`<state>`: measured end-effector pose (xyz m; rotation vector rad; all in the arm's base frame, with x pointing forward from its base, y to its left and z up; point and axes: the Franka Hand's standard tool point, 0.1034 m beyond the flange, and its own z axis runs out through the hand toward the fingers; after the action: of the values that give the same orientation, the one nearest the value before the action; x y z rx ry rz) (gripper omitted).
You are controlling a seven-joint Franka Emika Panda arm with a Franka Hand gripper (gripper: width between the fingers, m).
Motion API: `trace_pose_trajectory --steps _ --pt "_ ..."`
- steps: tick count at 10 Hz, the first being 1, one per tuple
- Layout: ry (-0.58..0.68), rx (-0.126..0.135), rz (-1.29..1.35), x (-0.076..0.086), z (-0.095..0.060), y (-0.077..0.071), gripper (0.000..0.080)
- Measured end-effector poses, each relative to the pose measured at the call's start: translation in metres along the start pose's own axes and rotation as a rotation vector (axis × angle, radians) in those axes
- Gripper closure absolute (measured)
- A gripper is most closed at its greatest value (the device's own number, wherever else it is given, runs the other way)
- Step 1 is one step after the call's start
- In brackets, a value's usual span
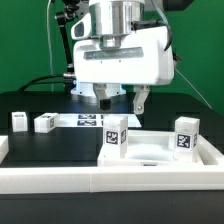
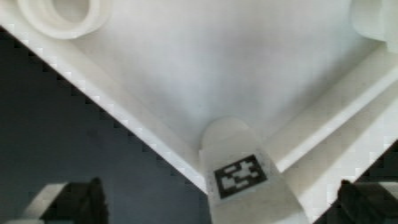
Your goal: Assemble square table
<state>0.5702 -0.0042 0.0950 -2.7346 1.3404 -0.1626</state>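
**A:** What is seen in the exterior view?

**B:** The square table top [image 1: 150, 158] is seen lying on the black bench [image 1: 50, 150], toward the exterior view's right, just behind the white rail [image 1: 60, 182]. Two legs are stood upright on it: one leg [image 1: 115, 135] at its left corner and the other at its right. Two loose legs [image 1: 19, 121] [image 1: 45, 123] are set on the bench at the exterior view's left, near the marker board [image 1: 90, 121]. The end effector [image 1: 120, 100] is poised above the bench behind the top, spread apart, with nothing gripped.

**A:** And in the wrist view?

**B:** A corner of the top is seen, with a tagged leg [image 2: 240, 172] upright in it. The dark fingers [image 2: 71, 200] are spread wide to either side of that leg, clear of it.
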Motion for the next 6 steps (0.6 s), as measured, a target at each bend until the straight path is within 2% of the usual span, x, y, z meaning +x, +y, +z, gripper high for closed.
trace_pose_trajectory --steps 4,5,6 --pt "-0.002 -0.005 -0.001 -0.0008 0.0028 0.0014 0.0151" --pt "0.003 -0.001 0.029 -0.0014 0.0027 0.0015 0.0151" --pt "0.028 0.023 0.178 -0.0094 0.0036 0.0077 0.0151"
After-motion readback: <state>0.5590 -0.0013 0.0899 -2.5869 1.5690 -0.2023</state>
